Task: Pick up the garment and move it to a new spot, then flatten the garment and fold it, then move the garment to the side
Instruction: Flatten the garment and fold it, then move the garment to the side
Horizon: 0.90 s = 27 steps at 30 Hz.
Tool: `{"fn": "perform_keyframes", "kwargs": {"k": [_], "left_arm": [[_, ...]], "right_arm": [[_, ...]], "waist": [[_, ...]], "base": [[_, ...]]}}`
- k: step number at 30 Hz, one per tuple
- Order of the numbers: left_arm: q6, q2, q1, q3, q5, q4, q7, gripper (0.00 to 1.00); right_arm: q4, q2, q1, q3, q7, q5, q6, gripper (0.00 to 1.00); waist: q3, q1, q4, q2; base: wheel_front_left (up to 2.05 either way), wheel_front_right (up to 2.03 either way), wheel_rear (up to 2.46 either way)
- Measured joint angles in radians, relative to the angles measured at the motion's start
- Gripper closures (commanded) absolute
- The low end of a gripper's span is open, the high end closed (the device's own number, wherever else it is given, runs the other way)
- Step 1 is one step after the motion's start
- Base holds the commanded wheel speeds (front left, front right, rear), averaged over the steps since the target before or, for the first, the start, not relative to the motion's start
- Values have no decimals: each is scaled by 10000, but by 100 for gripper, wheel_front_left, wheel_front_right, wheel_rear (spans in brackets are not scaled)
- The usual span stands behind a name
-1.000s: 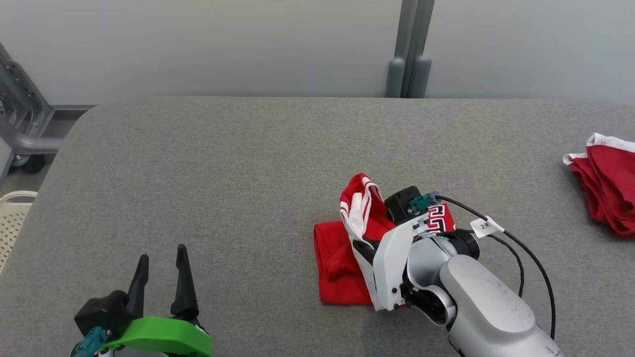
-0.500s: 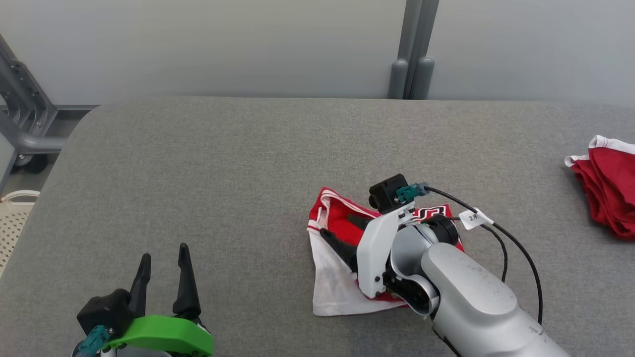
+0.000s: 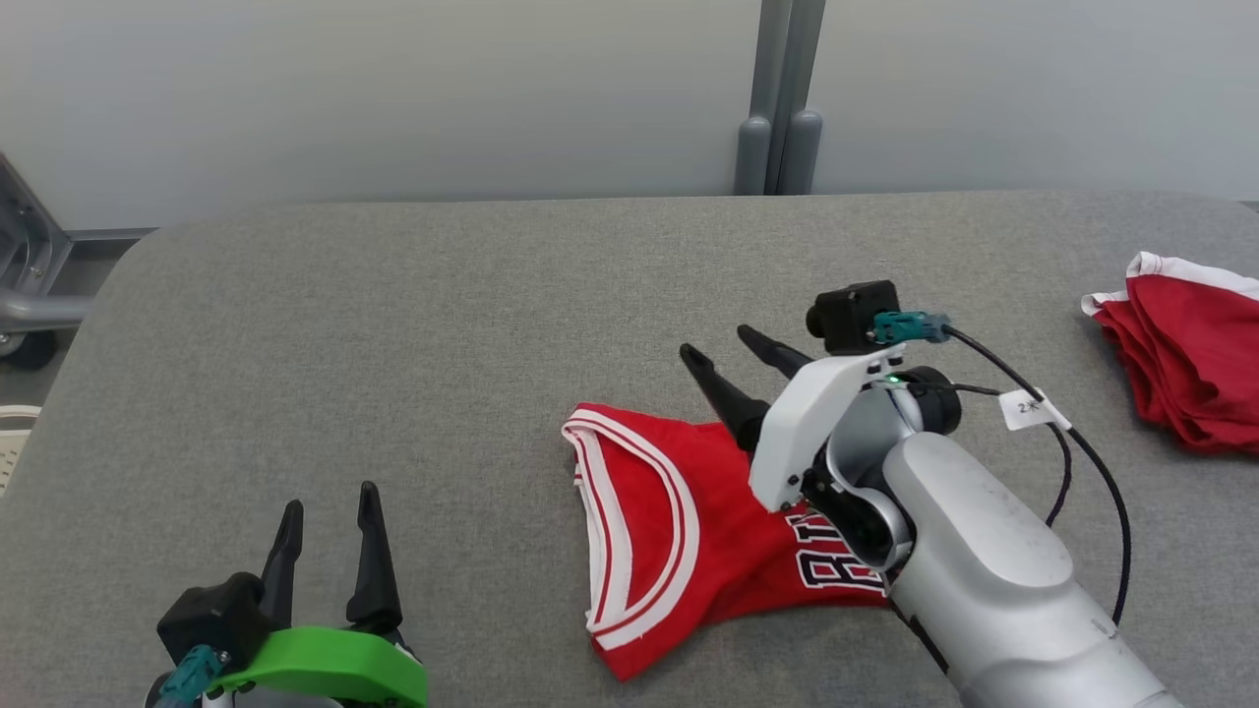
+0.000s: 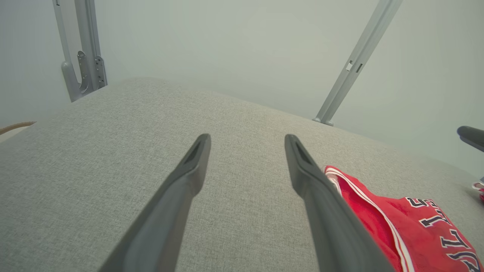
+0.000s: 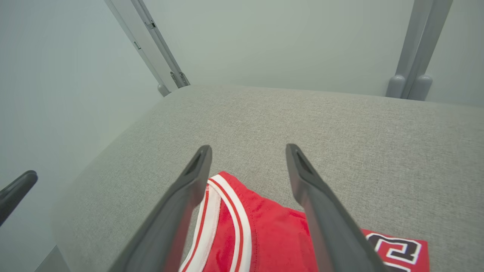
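Red knit garment, white-striped trim, on coarse grey table.

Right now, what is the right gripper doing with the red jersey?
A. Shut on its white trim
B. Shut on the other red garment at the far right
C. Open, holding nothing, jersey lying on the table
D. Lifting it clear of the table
C: the right gripper has its fingers spread with nothing between them, and the red jersey lies loose on the grey table.
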Motion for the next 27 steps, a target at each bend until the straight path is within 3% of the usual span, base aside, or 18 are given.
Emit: {"fn": "perform_keyframes", "kwargs": {"k": [11,27], "left_arm": [[81,-13,25,-430,167,-234,213,0],[238,104,142,-625,270,-568,431,0]], "right_arm": [[-734,-838,1518,-1981,-33,-744,-2,0],[-1515,-1588,3075,-2736,1448,-1248,-2,0]], "waist": [[-128,0,-333,0],[-98,0,-621,0]], "base": [[0,0,0],[0,0,0]]}}
